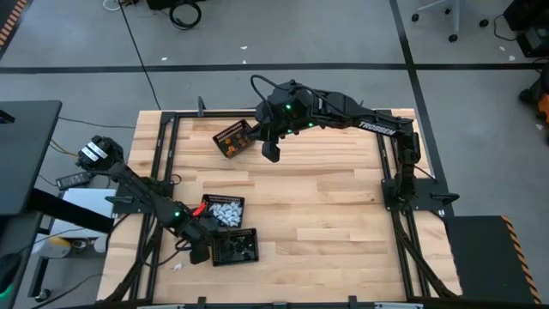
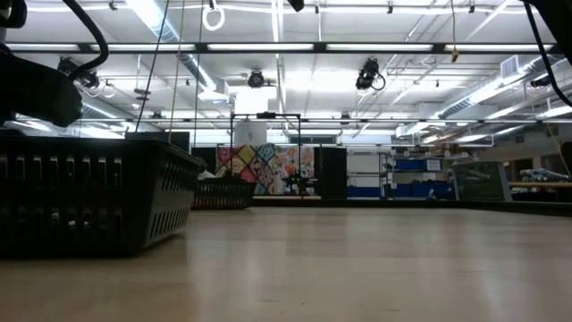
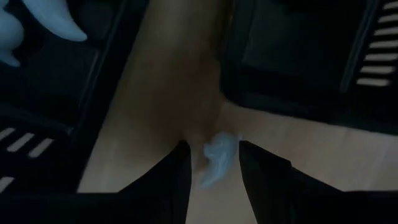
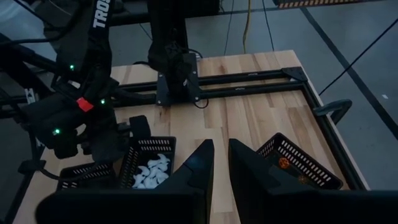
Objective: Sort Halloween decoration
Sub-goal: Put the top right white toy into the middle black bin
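On the wooden worktop (image 1: 326,206) stand three black mesh baskets. The basket of white pieces (image 1: 225,209) and the basket of black pieces (image 1: 235,247) sit side by side at the near left, with a narrow strip of bare wood between them; the basket of orange pieces (image 1: 233,138) sits tilted at the far middle. The left gripper (image 1: 199,251) is low at the near-left corner, just beside the left end of the basket of black pieces. In the left wrist view its jaws stand narrowly apart with a white piece (image 3: 217,158) lying between them, not yet gripped, just over the wooden strip between the two near baskets. The right gripper (image 1: 271,153) hangs above the far middle of the worktop, just to the right of the basket of orange pieces; in the right wrist view its jaws are close together with only a slim gap and nothing between them. Another small white piece (image 1: 178,266) lies on the worktop near the left gripper, toward the near edge.
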`<action>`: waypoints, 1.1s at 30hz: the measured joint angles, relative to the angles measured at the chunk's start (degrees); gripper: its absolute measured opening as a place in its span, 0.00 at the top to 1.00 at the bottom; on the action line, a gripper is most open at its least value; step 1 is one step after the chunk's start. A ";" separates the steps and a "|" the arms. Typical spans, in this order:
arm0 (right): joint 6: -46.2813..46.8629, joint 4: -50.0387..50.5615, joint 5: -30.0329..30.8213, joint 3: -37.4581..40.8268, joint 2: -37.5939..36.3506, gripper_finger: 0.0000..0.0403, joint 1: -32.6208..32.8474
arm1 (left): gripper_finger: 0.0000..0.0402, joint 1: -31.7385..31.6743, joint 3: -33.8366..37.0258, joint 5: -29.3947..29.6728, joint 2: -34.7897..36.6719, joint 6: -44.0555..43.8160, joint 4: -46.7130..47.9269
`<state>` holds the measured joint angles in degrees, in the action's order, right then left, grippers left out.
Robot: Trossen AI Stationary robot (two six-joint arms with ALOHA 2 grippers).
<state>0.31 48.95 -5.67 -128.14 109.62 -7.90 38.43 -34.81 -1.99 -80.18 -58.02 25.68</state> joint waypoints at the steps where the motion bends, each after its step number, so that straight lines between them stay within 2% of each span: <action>1: -0.02 0.00 0.00 0.00 0.00 0.87 0.00 | 0.65 0.11 0.00 0.05 -0.03 -0.76 -0.50; 7: -0.08 0.00 0.00 0.00 0.00 0.87 0.00 | 0.65 0.48 -0.07 1.12 -0.64 -3.81 -2.21; 22: -0.46 0.02 -0.07 0.00 0.00 0.87 0.00 | 0.65 2.30 -0.11 2.26 -0.57 -3.85 -0.86; 27: -0.40 0.02 -0.55 0.00 0.00 0.87 0.01 | 0.65 2.30 -0.09 1.99 -0.44 1.88 -0.95; 33: -0.06 0.06 -1.47 0.00 0.00 0.87 0.14 | 0.65 2.36 -0.02 3.99 -0.44 19.26 -2.66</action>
<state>0.26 49.01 -7.14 -128.14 109.62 -7.76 40.80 -34.83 2.00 -80.62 -38.77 23.02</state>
